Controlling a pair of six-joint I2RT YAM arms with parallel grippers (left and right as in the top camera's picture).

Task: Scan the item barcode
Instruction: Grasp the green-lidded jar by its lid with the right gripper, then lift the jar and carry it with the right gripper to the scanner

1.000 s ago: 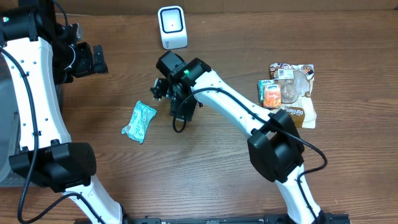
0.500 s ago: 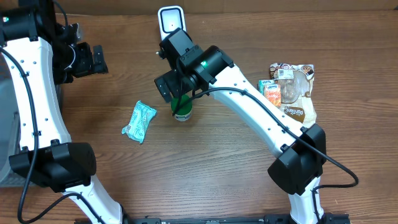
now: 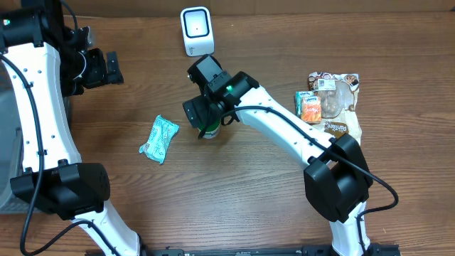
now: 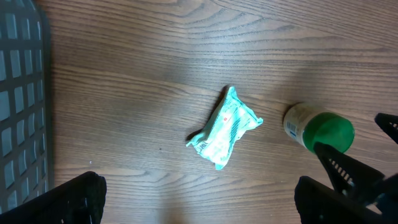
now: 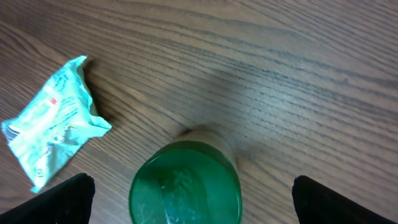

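At the far left, a grey basket with a gridded wall sits at the edge of the desk. The left tool hangs above the desk's upper left part, its fingers spread wide and grasping nothing; it is well apart from every item. Right of it, a crumpled teal packet lies flat on the wood, tilted on a diagonal. Just right of the packet, and not touching it, stands the green-capped bottle, upright on the desk near the middle. The right tool hovers directly over the bottle with its fingers open to either side of the cap; in the right wrist view both fingertips are clear of the cap, so nothing is gripped. Beyond the bottle, at the far edge of the desk, stands the white scanner, apart from the bottle. At the far right, a small orange pack rests against a larger snack bag.
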